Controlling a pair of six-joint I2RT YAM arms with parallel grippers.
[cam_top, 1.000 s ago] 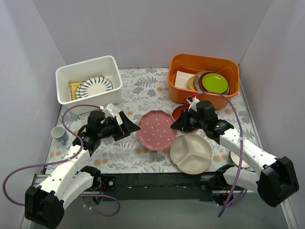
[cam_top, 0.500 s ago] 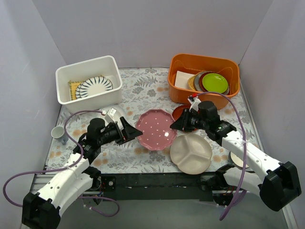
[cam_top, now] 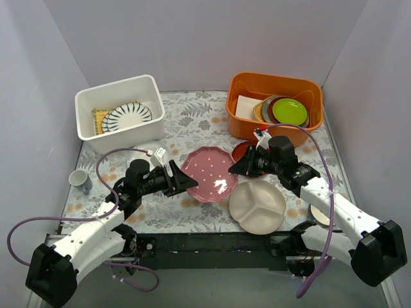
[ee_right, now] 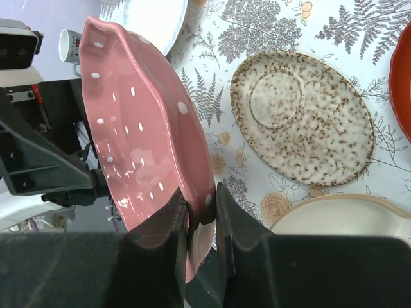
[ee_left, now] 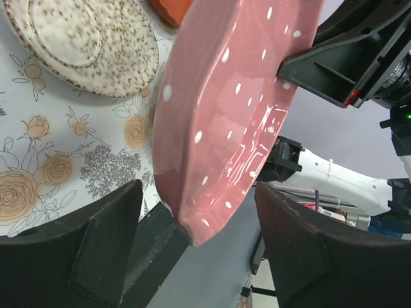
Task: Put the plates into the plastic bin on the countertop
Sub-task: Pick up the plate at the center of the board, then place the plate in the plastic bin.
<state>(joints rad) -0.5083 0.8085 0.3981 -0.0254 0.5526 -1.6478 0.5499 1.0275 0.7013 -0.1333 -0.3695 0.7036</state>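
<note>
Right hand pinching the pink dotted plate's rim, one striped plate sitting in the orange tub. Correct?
One thing is wrong. The striped plate sits in the white plastic bin, not the orange tub; the top external view shows it. The rest holds: the right hand pinches the rim of the pink dotted plate.

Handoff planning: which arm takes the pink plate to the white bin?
Left, probably: the white bin is on its side, and the left gripper straddles the pink plate. The right gripper, shut on its other rim, would reach across.
</note>
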